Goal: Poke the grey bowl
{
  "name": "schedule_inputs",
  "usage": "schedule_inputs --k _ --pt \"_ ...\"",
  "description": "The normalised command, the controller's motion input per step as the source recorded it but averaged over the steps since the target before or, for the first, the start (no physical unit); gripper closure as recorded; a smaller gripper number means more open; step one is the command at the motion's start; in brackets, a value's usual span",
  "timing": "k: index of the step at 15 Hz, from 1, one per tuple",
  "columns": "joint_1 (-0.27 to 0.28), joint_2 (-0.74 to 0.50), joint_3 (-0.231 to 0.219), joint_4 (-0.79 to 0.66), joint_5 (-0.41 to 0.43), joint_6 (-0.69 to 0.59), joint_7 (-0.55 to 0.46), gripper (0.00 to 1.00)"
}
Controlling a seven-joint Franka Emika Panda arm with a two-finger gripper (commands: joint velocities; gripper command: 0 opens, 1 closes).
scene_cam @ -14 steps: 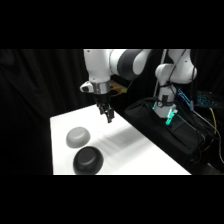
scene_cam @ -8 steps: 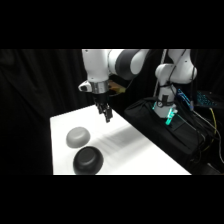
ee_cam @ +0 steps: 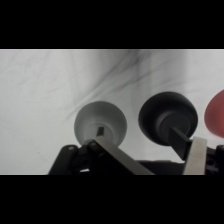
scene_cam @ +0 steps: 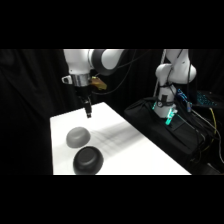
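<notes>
The grey bowl (scene_cam: 78,136) sits upside down like a little dome on the white table (scene_cam: 125,145), and the black bowl (scene_cam: 88,160) sits just beside it, at about 5 o'clock from it in the side view. The gripper (scene_cam: 88,113) hangs in the air above the table, at about 1 o'clock from the grey bowl, not touching it. I cannot tell if its fingers are spread or pressed together. The two bowls are very close, so a push that lands too far over could hit the black bowl instead. The dome is round and smooth, so a poke off the middle could slip down the side and just shove it away. There is a pink blob (ee_cam: 215,111) at the edge of the wrist view, and I cannot tell what it is.
</notes>
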Motion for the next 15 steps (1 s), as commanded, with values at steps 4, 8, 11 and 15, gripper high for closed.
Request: schedule_inputs --k 4,8,11,15 --pt "-0.107 0.40 -0.036 0.68 0.162 -0.17 -0.05 0.00" --pt "-0.073 0.41 -0.043 0.72 0.102 -0.26 0.03 0.00" --pt "-0.058 0.37 -0.014 0.64 0.126 -0.22 0.03 0.40" --pt "-0.062 0.29 0.028 0.48 0.159 -0.19 -0.01 0.88"
